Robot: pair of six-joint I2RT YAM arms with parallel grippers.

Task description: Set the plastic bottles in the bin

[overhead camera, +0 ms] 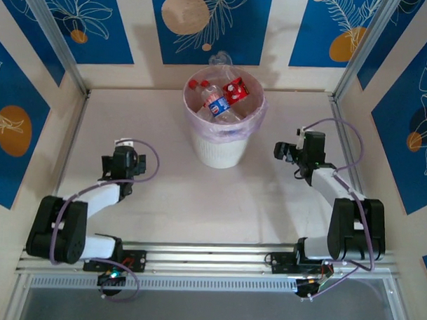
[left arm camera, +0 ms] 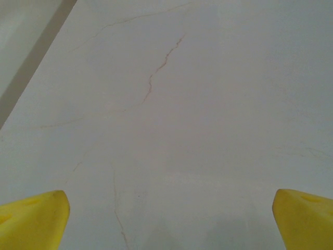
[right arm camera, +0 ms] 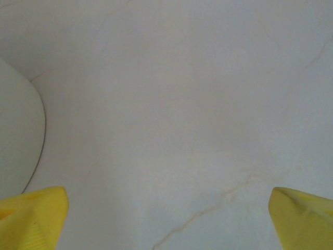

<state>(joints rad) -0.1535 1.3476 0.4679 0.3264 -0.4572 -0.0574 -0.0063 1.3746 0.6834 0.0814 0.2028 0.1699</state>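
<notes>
Bottles [overhead camera: 220,103] heaped in bin [overhead camera: 218,152], lower ones hidden.

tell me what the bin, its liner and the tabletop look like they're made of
Bin: probably moulded plastic, judging by the matte white, finely textured wall.
Liner: thin plastic film. It is translucent pinkish-lilac, crinkled and folded over the rim.
Tabletop: smooth, pale and low-sheen with thin brownish veins. It could be marble-look laminate or real stone; the look leaves that open.
</notes>
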